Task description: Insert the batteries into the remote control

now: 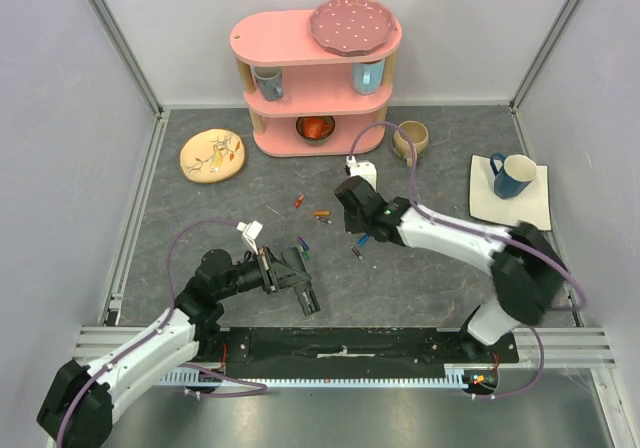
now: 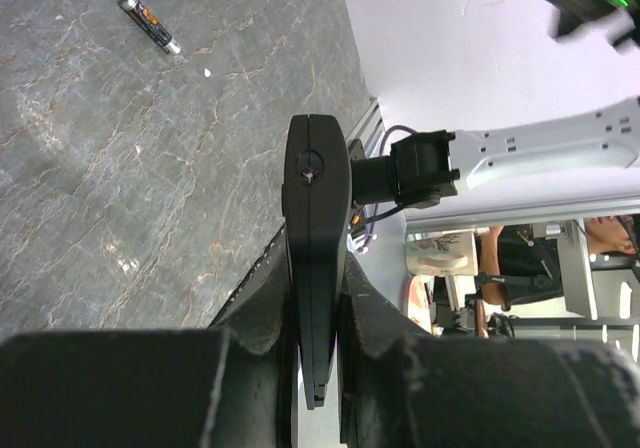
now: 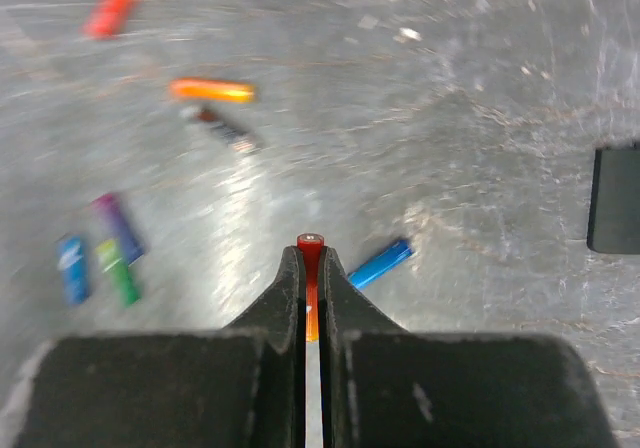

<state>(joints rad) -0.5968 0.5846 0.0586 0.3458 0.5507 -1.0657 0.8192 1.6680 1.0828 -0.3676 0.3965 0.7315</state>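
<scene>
My left gripper (image 1: 283, 268) is shut on the remote control (image 1: 306, 296), a slim black bar held edge-on near the table's front; in the left wrist view the remote control (image 2: 318, 188) stands out between the fingers (image 2: 255, 308). My right gripper (image 1: 357, 226) is shut on a red-orange battery (image 3: 311, 268), its red end showing past the tips of the gripper (image 3: 311, 253), above the table. Loose batteries lie on the grey table: red (image 1: 299, 201), orange (image 1: 321, 213), blue (image 3: 381, 263), and a purple, blue and green group (image 3: 110, 253).
A flat black piece (image 3: 614, 200) lies at the right edge of the right wrist view. A pink shelf (image 1: 315, 78) with cups stands at the back, a yellow plate (image 1: 212, 155) back left, a beige bowl (image 1: 410, 140), and a blue mug (image 1: 514, 174) on a white mat at right.
</scene>
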